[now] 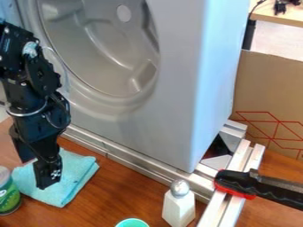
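The black gripper [36, 170] is at the left, hanging down over a folded turquoise cloth [74, 179] on the wooden table. Its two fingers stand apart, one farther back at the left and the other in front over the middle of the cloth. Whether the front fingertip touches the cloth I cannot tell. Just left of the cloth is a green can [8, 195] with a pale upper part, cut by the view's edge. A white shaker [179, 208] with a silvery top stands upright at the lower middle.
A large grey panel [177, 88] with a round recess rises behind the cloth, along a metal rail [136, 162]. A black-and-red handled tool [237, 184] lies across rails at the right. A turquoise cup [132, 223] is at the bottom edge, cardboard [269, 93] at the right.
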